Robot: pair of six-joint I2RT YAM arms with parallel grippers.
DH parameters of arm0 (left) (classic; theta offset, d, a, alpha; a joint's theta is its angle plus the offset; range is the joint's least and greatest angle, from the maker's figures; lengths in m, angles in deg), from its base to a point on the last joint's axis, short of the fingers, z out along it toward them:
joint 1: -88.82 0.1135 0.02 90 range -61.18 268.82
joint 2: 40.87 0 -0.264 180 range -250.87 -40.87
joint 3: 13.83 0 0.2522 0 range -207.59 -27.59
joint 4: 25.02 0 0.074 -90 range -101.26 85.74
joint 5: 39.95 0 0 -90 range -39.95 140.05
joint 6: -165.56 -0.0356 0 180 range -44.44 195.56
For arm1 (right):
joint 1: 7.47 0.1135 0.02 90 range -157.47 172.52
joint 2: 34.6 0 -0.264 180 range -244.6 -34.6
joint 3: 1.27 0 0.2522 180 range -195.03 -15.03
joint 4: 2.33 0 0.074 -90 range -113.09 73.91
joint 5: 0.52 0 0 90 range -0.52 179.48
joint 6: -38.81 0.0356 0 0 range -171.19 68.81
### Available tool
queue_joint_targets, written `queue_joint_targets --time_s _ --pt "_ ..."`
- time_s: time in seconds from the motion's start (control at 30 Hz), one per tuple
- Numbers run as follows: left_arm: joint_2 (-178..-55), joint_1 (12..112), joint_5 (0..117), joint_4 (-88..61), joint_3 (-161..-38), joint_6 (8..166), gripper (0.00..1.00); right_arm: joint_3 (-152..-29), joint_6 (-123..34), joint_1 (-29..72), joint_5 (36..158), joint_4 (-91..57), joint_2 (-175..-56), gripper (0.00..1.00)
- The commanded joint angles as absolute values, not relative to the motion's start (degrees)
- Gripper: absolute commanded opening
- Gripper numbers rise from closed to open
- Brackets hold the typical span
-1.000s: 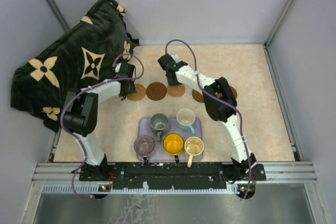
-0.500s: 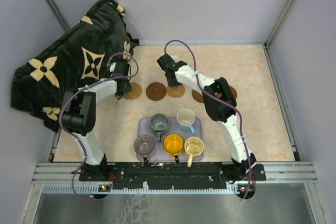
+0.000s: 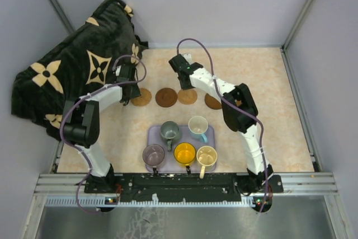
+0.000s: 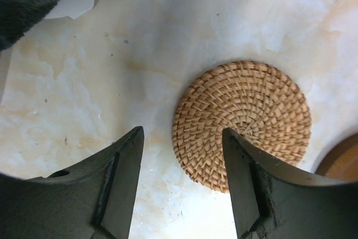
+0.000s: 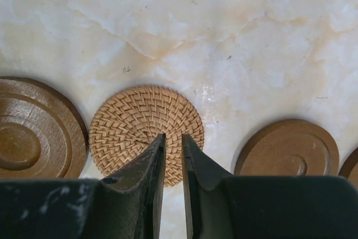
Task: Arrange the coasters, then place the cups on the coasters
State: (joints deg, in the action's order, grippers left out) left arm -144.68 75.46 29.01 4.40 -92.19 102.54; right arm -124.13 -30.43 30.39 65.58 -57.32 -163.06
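Flat round brown coasters (image 3: 166, 97) look arranged under your parted left fingers (image 4: 130, 155) and closed, empty right fingers (image 5: 156, 155); five small handled cups (image 3: 184, 153) wait on the lavender tray (image 3: 154, 135).

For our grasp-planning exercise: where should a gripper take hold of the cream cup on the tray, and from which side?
Probably pinch its right-hand rim wall from above: the cream cup stands upright, mouth open, the yellow cup crowding its left.

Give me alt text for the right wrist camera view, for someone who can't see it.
The right gripper, fingers nearly shut, hangs over a tan woven coaster on a pale marbled table. A dark ringed wooden coaster lies at the picture's left and a plain brown coaster at its right.
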Motion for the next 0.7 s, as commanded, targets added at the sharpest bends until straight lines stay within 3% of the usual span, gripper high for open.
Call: queue_joint_targets --time_s 0.0,0.33,0.47,0.67 --pt "-138.7 75.6 30.7 4.0 -91.8 100.5 0.65 -123.1 -31.4 30.8 62.3 -55.0 -156.1 0.19" --pt "-130.7 71.3 34.2 2.0 -91.0 96.0 0.63 -105.0 -27.8 25.5 64.9 -46.9 -141.3 0.13" --pt "-130.1 69.3 36.6 0.2 -91.7 91.8 0.62 -96.1 -29.0 23.2 66.4 -41.9 -133.5 0.24" --pt "-130.7 67.8 41.1 -2.9 -91.6 88.1 0.62 -86.5 -29.3 21.4 63.3 -40.0 -126.5 0.29"
